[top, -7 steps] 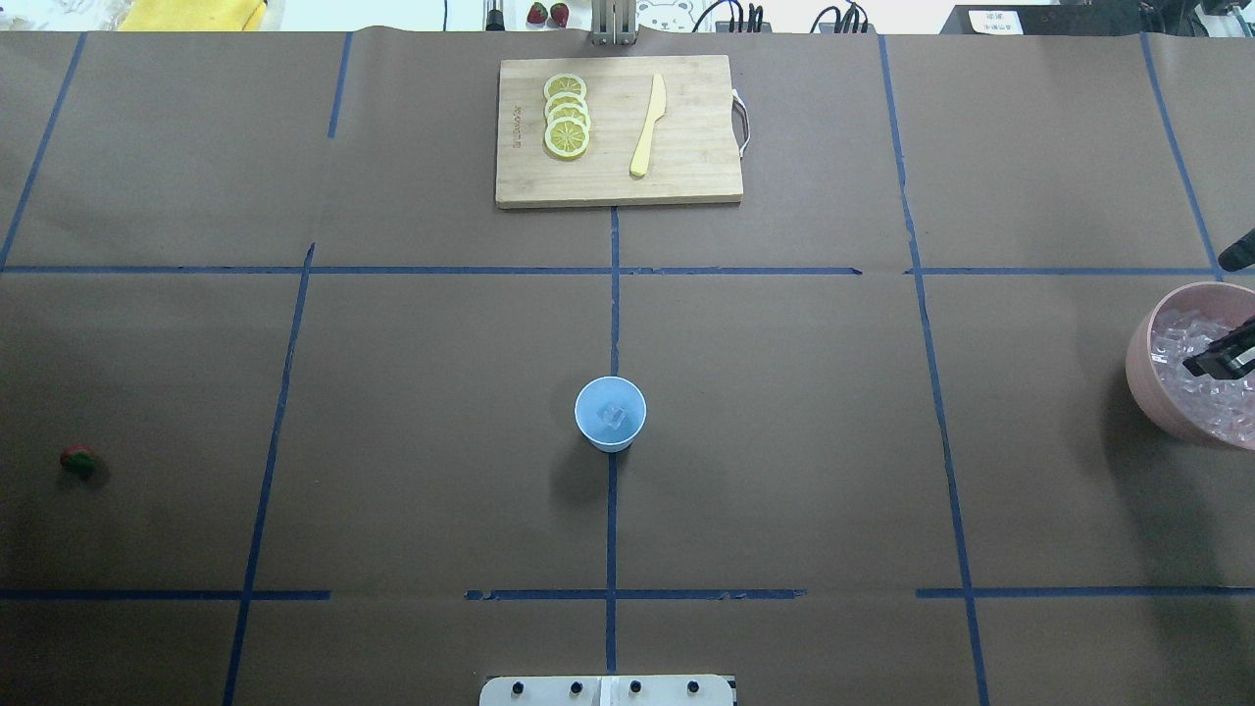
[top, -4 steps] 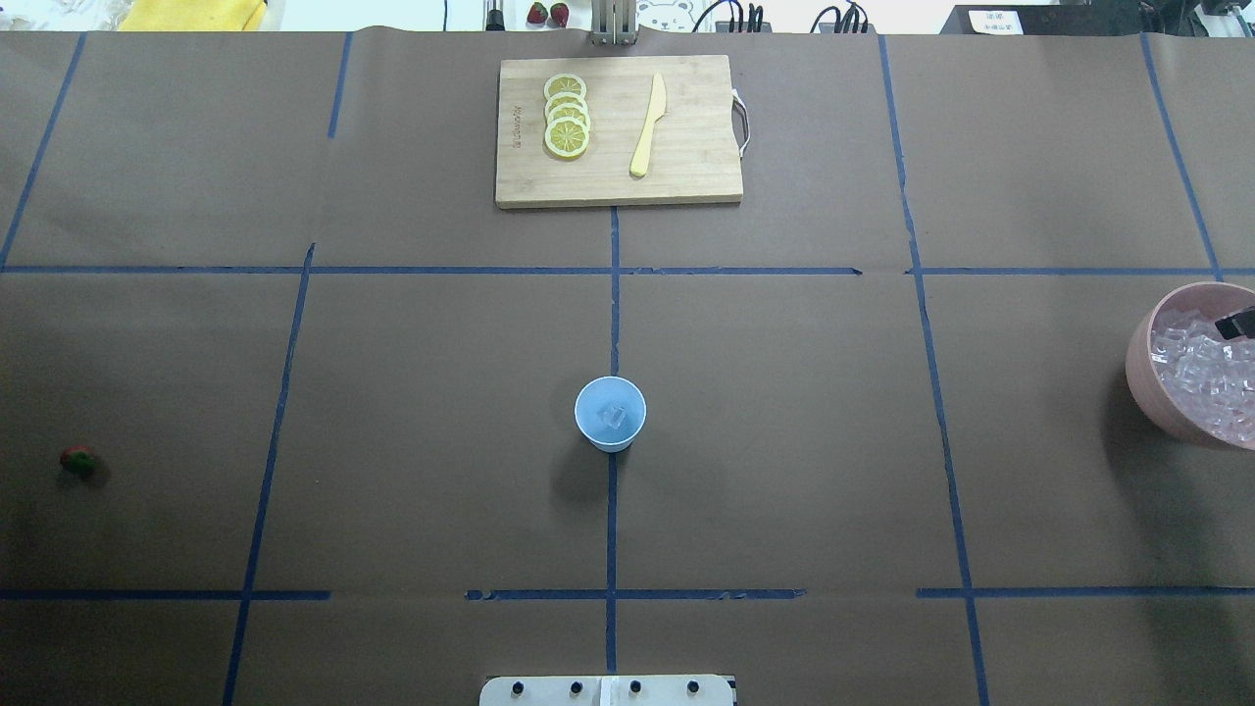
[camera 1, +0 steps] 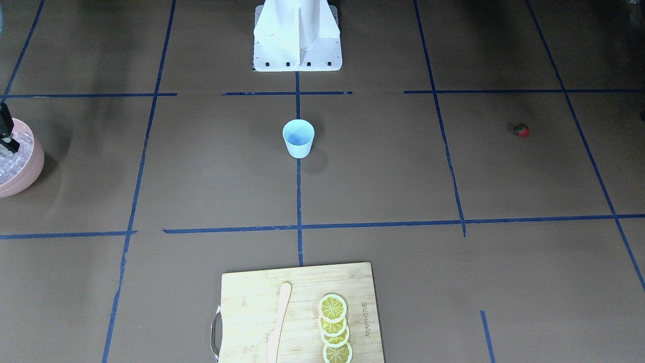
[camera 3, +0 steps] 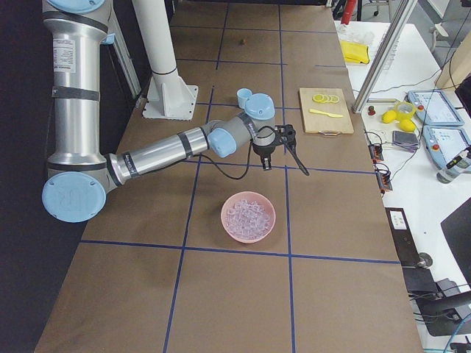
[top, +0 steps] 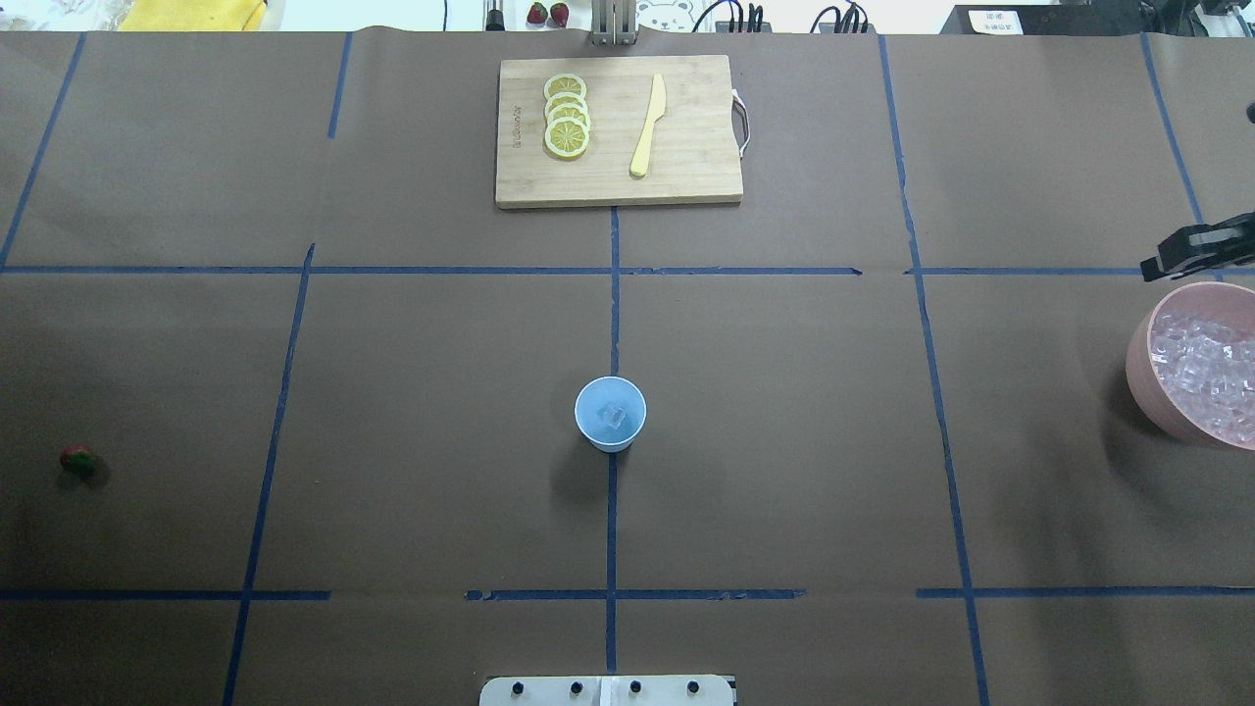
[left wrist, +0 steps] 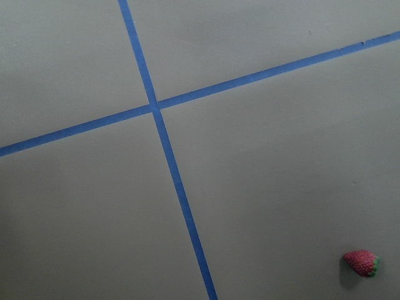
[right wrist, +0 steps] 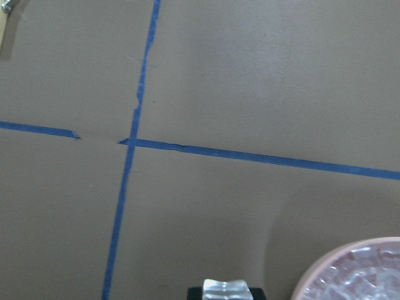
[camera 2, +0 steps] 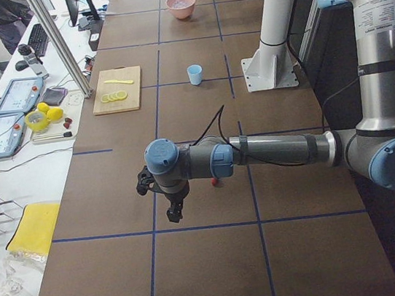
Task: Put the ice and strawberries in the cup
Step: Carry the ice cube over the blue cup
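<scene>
The table point(top: 784, 392) is covered in dull brown and crossed by a grid of blue tape lines point(top: 615, 294), with a plain light-blue cup point(top: 591, 424) seen at the centre of the overhead frame. A red strawberry point(top: 78, 459) with a green top is shown at the far left, and at the right edge a pink bowl point(top: 1140, 378) is filled with clear, whitish ice point(top: 1201, 368). At top centre a pale wooden cutting board point(top: 686, 167) is set with yellow lemon slices point(top: 567, 127) and a cream-yellow knife point(top: 647, 127).

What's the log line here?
right gripper: holding ice cube near pink bowl | cup: ice inside | strawberry: on table | left gripper: unclear
</scene>
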`<action>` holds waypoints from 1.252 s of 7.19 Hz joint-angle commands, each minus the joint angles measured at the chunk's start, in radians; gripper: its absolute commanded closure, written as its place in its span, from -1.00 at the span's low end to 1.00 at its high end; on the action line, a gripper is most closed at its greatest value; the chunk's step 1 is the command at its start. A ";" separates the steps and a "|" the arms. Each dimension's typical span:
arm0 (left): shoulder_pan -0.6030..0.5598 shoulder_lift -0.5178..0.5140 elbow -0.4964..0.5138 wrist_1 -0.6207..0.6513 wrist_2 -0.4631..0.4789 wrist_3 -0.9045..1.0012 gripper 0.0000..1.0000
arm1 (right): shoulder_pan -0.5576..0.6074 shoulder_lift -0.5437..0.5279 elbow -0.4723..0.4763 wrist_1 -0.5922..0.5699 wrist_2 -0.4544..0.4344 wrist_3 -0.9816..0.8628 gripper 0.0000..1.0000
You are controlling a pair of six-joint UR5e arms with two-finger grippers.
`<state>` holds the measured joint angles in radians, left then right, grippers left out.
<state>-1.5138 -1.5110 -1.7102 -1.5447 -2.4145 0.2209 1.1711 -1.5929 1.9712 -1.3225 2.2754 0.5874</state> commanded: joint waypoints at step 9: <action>0.000 0.000 -0.002 0.000 0.000 0.000 -1.00 | -0.677 0.865 -0.262 -0.471 -0.483 0.704 0.98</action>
<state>-1.5136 -1.5110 -1.7110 -1.5447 -2.4145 0.2209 0.5495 -0.8022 1.7850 -1.7947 1.8355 1.2247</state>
